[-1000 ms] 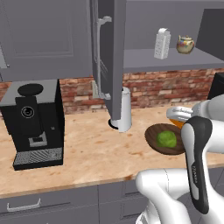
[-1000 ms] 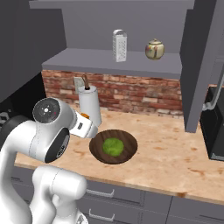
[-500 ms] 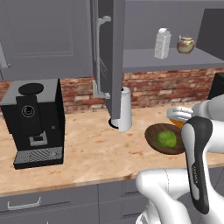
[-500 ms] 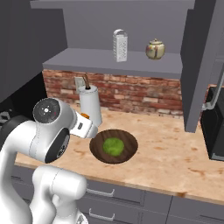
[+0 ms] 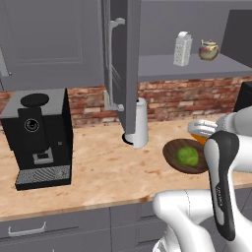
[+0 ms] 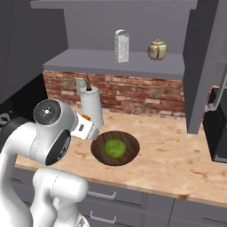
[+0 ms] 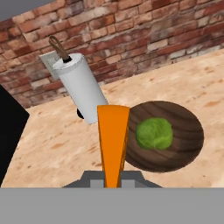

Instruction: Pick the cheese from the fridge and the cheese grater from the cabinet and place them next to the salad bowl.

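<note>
My gripper (image 7: 113, 177) is closed tight on the cheese (image 7: 113, 140), an orange wedge that rises from between my fingertips in the hand view and overlaps the near-left rim of the salad bowl (image 7: 183, 151) as that camera sees it. In the left base view a bit of orange shows just behind my wrist, beside the bowl's far right rim; whether the wedge touches the counter (image 5: 108, 167) I cannot tell.

The salad bowl (image 6: 126, 153) sits on the wooden counter with its green leafy lump in the middle (dark brown, wide and shallow). Just beyond it, towards the brick wall (image 6: 133, 95), stands a white cylinder (image 6: 91, 106), upright, with a thin dark stick poking out of its top.

Further to my left on the counter is a black coffee machine (image 5: 39, 135), well apart from the bowl.

Above the brick, the cabinet (image 5: 123, 64) stands with its door swung open, silver bar handle facing me. On its grey shelf the cheese grater (image 6: 121, 46) stands upright, and a gold-and-cream teapot (image 6: 157, 50) sits near it, to its right
</note>
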